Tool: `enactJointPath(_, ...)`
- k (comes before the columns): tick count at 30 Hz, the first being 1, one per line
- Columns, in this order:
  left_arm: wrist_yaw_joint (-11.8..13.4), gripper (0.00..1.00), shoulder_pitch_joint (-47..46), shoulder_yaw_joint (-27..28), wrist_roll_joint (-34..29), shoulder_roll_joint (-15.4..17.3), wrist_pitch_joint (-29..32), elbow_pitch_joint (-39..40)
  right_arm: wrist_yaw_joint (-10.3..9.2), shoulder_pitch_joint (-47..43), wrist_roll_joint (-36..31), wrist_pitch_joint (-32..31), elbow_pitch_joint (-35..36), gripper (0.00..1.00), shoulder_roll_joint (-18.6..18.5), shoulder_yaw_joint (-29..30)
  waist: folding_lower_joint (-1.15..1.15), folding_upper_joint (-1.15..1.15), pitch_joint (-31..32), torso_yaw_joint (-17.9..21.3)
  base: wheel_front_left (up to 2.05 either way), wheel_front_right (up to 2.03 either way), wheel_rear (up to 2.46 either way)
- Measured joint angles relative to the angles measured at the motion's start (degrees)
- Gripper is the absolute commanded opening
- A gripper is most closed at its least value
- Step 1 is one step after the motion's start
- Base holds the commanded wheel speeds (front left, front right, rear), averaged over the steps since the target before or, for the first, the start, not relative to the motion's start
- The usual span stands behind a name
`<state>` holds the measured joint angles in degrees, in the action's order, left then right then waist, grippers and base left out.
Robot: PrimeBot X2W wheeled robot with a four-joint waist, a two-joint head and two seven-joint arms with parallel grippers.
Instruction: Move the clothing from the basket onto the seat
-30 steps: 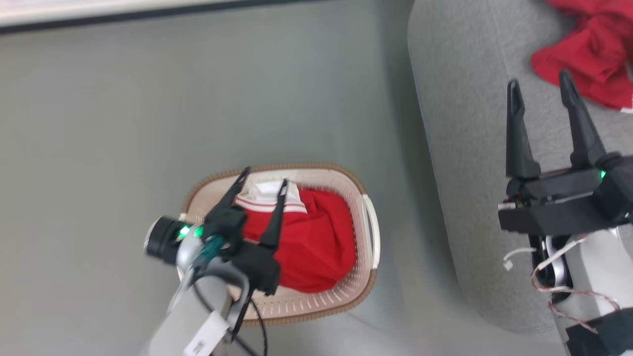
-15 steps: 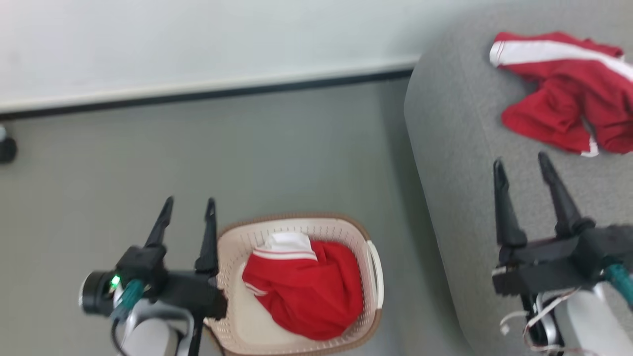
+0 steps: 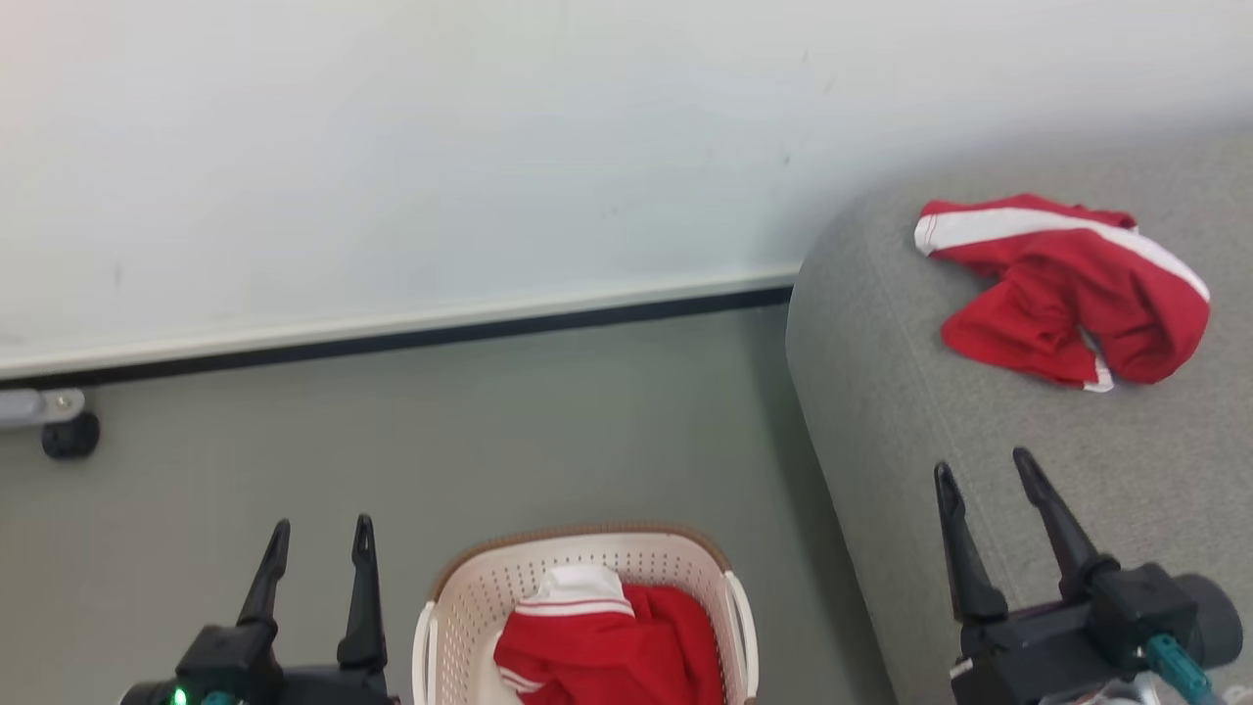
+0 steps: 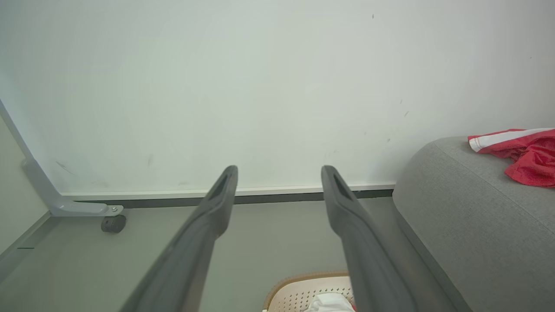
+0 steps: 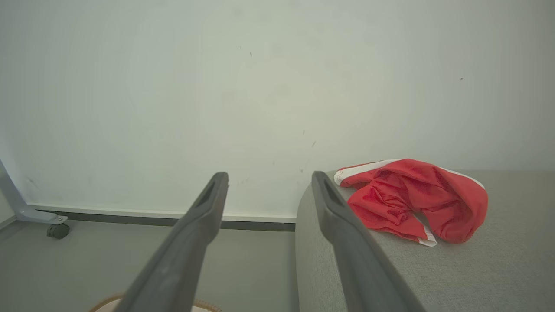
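Nearest me, my left gripper point(image 3: 323, 522) stands just left of the basket point(image 3: 587, 535), jaws spread and empty. My right gripper point(image 3: 983, 460), likewise spread and empty, hangs over the near part of the seat point(image 3: 881, 392). One red garment point(image 3: 607, 646) lies in the basket. Further off, the second garment point(image 3: 1057, 294) rests on the seat. I judge the task half done. The next move calls for reaching into the basket and pinching the cloth. A second ago the left gripper was over the basket, and the camera has since tilted up.
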<state>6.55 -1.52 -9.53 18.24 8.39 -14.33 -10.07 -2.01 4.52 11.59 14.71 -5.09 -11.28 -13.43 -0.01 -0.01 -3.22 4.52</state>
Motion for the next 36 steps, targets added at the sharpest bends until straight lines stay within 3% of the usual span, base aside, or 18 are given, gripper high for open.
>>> enactJointPath(13, 0.08, 1.0, 7.07, 0.14, -0.27, -0.25, 0.0, 5.75, 0.0, -4.97, 0.49, -0.01, 2.9, 1.0, -0.56, -0.13, 0.0, 0.0, 6.67, 1.16, 0.0, 0.0, 0.0)
enactJointPath(36, 0.51, 1.0, 8.91, 0.13, -2.12, -0.11, 1.8, 10.53, 0.05, -4.38, 1.31, -0.59, 4.98, 1.0, -0.87, 0.58, 0.01, 0.01, 3.59, 1.3, 0.0, 0.0, 0.0)
